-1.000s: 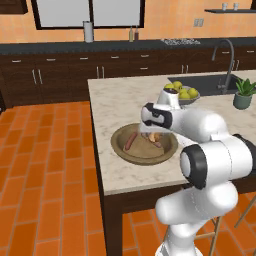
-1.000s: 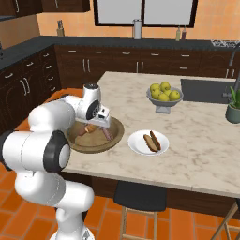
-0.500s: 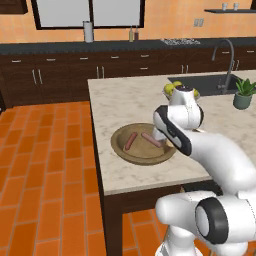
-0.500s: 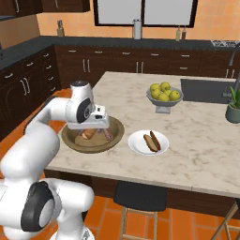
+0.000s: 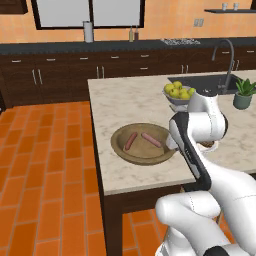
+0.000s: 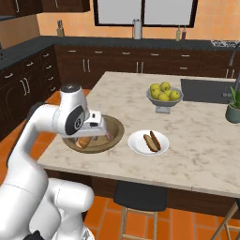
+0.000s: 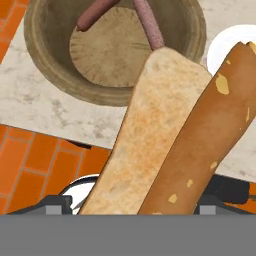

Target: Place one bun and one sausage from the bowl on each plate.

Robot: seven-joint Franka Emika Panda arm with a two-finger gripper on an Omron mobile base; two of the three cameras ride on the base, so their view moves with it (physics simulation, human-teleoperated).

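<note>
Clearly the tool grips a bun, jaws wide. Two sausages (reddish) lie in the bowl on the counter.

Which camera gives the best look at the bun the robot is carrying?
The hand view: the bun runs large and close across it, pale cut face and brown crust clear. The right base view shows a small tan piece below the hand. In the left base view the arm covers it.
</note>
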